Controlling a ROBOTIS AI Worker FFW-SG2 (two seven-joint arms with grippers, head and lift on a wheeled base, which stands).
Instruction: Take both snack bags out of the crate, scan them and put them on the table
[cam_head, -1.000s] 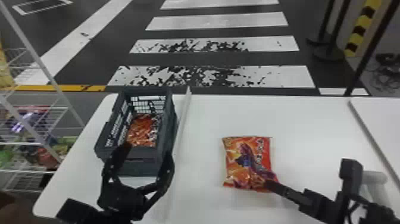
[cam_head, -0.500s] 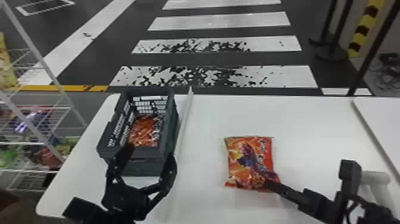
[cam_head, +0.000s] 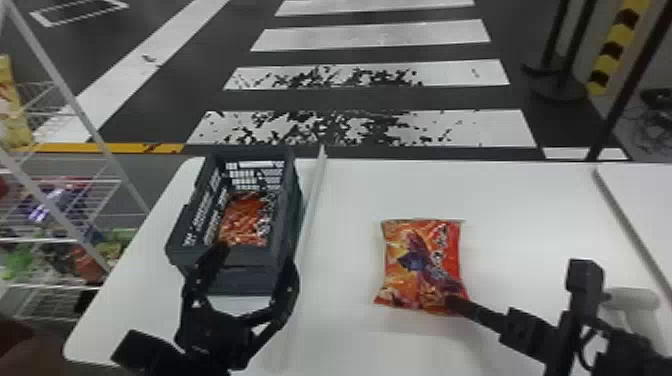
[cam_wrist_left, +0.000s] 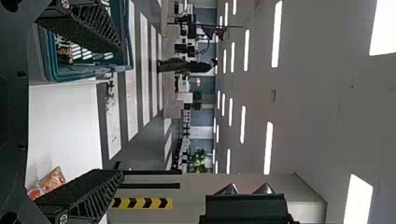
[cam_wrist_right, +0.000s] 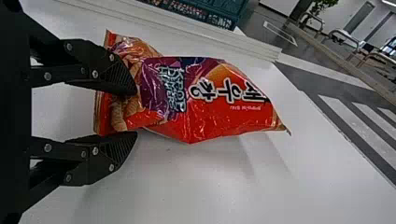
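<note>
- Orange-and-red snack bag: right of the crate, above or on the white table; contact with the surface cannot be determined. Its printed face shows in the head view.
- Right gripper: at the near right corner of this bag. In the right wrist view, the gripper is drawn narrow, holding one end of the bag between its fingers; the far end points away from them.
- Dark grey crate: upright on the left part of the table, with slotted walls and an open top.
- Second bag: inside the crate, also orange and red.
- Left gripper: at the near end of the crate, wide, with nothing between its fingers. One fingertip overlaps the near rim in the head view; the other appears by the near right corner. Contact cannot be determined.
- White strip: lengthwise on the table, just beside the crate's right side.
- Wire shelf: left of the table, bearing coloured packets.
- Striped floor: beyond the table's far edge.
</note>
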